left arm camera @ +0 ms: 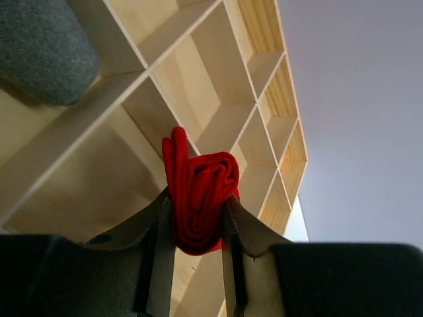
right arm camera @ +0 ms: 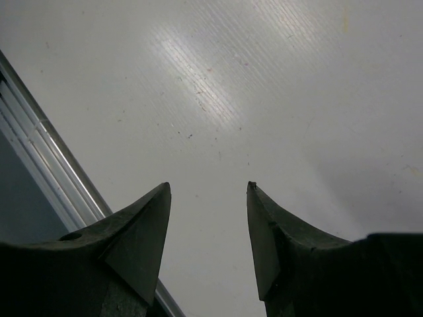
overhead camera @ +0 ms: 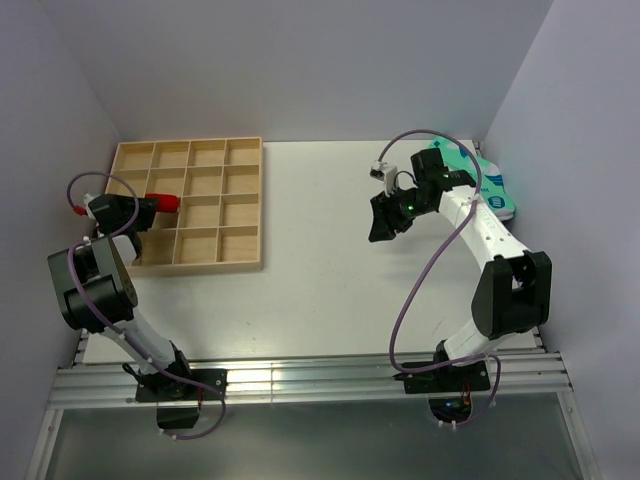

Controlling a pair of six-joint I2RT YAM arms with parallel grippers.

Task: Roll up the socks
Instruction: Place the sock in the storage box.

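From above, the red sock [overhead camera: 166,202] is held over the tray [overhead camera: 188,142] at 9 o'clock. At the left wrist, the rolled sock is pinched by the half-shut left jaws. The grey sock [left arm camera: 39,49] lies in a box at 10 o'clock. At the right wrist, the right jaws are part open, with nothing held. Putting away seems in hand. Next the roll must be lowered into a box and let go.

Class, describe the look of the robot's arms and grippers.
The left arm and right arm have white links, bulky black joints and looping purple cables. A green light glows on the right arm. The left gripper and right gripper each have two dark, tapered fingers.
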